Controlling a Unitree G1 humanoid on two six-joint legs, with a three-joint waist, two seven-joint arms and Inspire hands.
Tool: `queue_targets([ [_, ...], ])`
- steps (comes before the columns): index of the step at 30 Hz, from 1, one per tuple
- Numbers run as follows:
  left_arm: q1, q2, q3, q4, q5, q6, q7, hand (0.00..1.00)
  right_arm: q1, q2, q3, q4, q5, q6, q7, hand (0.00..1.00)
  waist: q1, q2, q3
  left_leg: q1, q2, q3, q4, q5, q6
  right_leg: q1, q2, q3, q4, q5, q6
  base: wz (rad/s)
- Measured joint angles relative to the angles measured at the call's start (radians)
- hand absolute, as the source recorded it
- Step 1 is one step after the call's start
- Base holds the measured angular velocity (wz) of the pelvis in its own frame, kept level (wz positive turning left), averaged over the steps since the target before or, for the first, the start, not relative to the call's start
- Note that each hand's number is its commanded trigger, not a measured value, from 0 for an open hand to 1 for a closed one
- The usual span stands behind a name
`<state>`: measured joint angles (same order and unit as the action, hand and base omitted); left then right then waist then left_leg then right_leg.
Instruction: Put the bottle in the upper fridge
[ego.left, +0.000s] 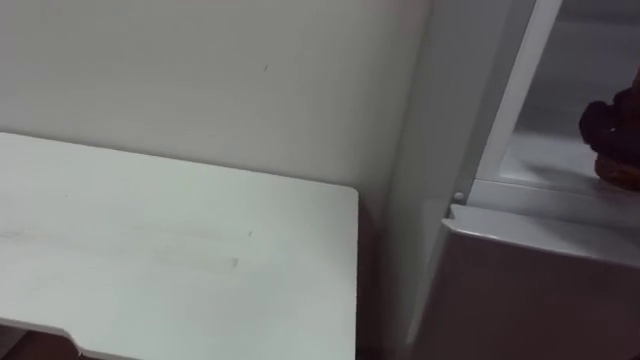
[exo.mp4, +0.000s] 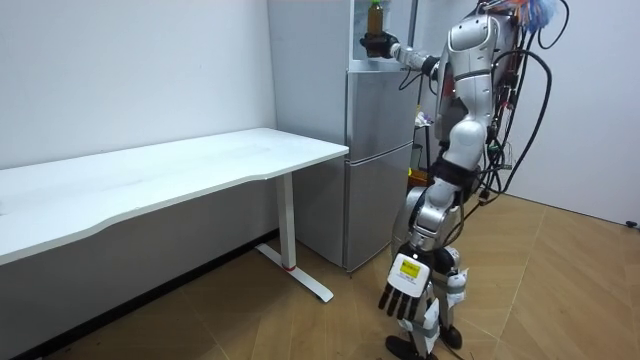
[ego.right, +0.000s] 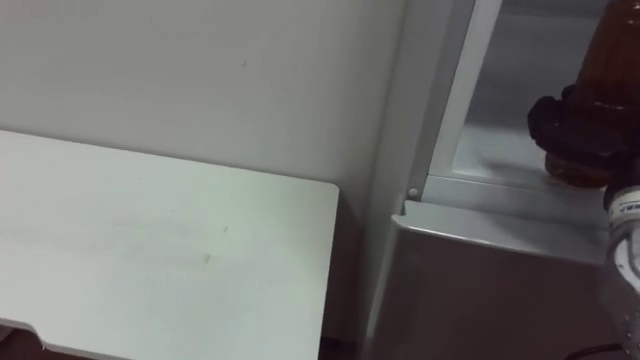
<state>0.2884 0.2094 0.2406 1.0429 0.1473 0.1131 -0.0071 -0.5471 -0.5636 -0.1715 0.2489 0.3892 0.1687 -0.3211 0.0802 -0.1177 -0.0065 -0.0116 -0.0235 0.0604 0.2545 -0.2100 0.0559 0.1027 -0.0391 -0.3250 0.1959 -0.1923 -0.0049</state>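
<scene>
Brown tall bottle (ego.right: 615, 50) gripped in right hand (ego.right: 570, 125), far right, inside open top of tall silver fridge (ego.right: 500, 290). Nearly done; not yet let go. Slack, low left hand (exo.mp4: 402, 290).

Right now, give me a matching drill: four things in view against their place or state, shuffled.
Things:
1. brown translucent bottle
2. left robot hand
3. white rectangular table
4. silver three-door fridge

Place or state:
A. stands beside the fridge, on the robot's left
B. hangs low at the robot's side, fingers straight
C. upper compartment open, lower doors shut
D. gripped by the right robot hand, inside the upper compartment

Pairs: 1-D, 2-B, 3-A, 4-C
</scene>
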Motion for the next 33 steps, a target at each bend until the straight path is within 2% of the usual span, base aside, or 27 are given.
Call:
queue_targets([
  [4, 0.014, 0.002, 0.0, 0.0, -0.019, 0.011, 0.005, 0.0, -0.027, -0.004, 0.013, 0.019, 0.002, 0.008, 0.005, 1.0, 0.004, 0.008, -0.0041, -0.009, -0.007, -0.022, 0.001, 0.001, 0.002, 0.0, -0.004, -0.027, 0.0, 0.0, 0.0, 0.12],
  [9, 0.049, 0.002, 0.031, 0.0, -0.018, 0.019, 0.005, 0.0, -0.034, -0.007, 0.034, 0.033, 0.002, 0.008, 0.002, 1.0, 0.019, 0.011, -0.0051, -0.013, -0.01, -0.046, 0.006, 0.002, 0.003, 0.009, -0.01, -0.051, 0.0, 0.0, 0.001, 0.17],
  [15, 0.084, 0.002, 0.033, -0.016, -0.037, 0.04, 0.005, 0.0, -0.074, -0.032, 0.051, 0.124, 0.044, 0.007, -0.003, 1.0, 0.039, 0.014, -0.0049, -0.01, -0.016, -0.071, 0.007, 0.004, 0.003, 0.025, -0.013, -0.078, -0.002, -0.004, 0.007, 0.17],
  [19, 0.1, 0.003, 0.033, -0.034, -0.049, 0.048, 0.012, 0.0, -0.076, -0.083, 0.092, 0.139, 0.062, 0.005, -0.003, 1.0, 0.048, 0.011, -0.0013, -0.016, -0.024, -0.083, 0.006, 0.01, 0.003, 0.027, -0.012, -0.088, -0.011, -0.007, 0.012, 0.09],
  [25, 0.106, 0.012, 0.033, -0.043, -0.061, 0.055, 0.026, 0.0, -0.076, -0.109, 0.093, 0.192, 0.078, -0.005, -0.005, 1.0, 0.065, 0.007, -0.0006, -0.031, -0.026, -0.092, 0.019, 0.01, 0.003, 0.022, -0.011, -0.094, -0.011, -0.007, 0.012, 0.04],
  [26, 0.107, 0.012, 0.033, -0.043, -0.061, 0.058, 0.026, 0.0, -0.076, -0.109, 0.093, 0.198, 0.077, -0.007, -0.005, 0.82, 0.066, 0.006, -0.0013, -0.031, -0.026, -0.092, 0.019, 0.01, 0.003, 0.022, -0.011, -0.094, -0.011, -0.007, 0.012, 0.0],
  [27, 0.108, 0.012, 0.033, -0.043, -0.061, 0.062, 0.026, 0.0, -0.076, -0.109, 0.093, 0.209, 0.077, -0.008, -0.006, 0.53, 0.069, 0.003, -0.0035, -0.033, -0.026, -0.094, 0.02, 0.01, 0.003, 0.022, -0.011, -0.095, -0.011, -0.007, 0.012, 0.04],
  [28, 0.109, 0.012, 0.033, -0.043, -0.068, 0.069, 0.025, 0.0, -0.076, -0.109, 0.093, 0.215, 0.077, -0.008, -0.006, 0.17, 0.071, 0.001, -0.0043, -0.035, -0.026, -0.096, 0.021, 0.01, 0.003, 0.022, -0.011, -0.095, -0.011, -0.007, 0.012, 0.05],
  [29, 0.109, 0.012, 0.033, -0.043, -0.074, 0.073, 0.025, 0.0, -0.076, -0.109, 0.093, 0.22, 0.078, -0.01, -0.006, 0.0, 0.069, 0.001, -0.0045, -0.036, -0.026, -0.098, 0.022, 0.01, 0.003, 0.022, -0.011, -0.096, -0.011, -0.007, 0.012, 0.1],
  [31, 0.109, 0.012, 0.033, -0.047, -0.078, 0.088, 0.025, 0.0, -0.082, -0.109, 0.091, 0.261, 0.083, -0.038, -0.003, 0.0, 0.068, 0.003, -0.0049, -0.046, -0.027, -0.106, 0.039, 0.009, 0.003, 0.023, -0.009, -0.093, -0.01, -0.007, 0.012, 0.12],
  [33, 0.11, 0.012, 0.033, -0.051, -0.077, 0.093, 0.028, 0.0, -0.095, -0.109, 0.09, 0.302, 0.088, -0.049, 0.002, 0.0, 0.07, 0.007, -0.0039, -0.051, -0.027, -0.11, 0.047, 0.009, 0.003, 0.023, -0.008, -0.093, -0.01, -0.007, 0.012, 0.09],
])
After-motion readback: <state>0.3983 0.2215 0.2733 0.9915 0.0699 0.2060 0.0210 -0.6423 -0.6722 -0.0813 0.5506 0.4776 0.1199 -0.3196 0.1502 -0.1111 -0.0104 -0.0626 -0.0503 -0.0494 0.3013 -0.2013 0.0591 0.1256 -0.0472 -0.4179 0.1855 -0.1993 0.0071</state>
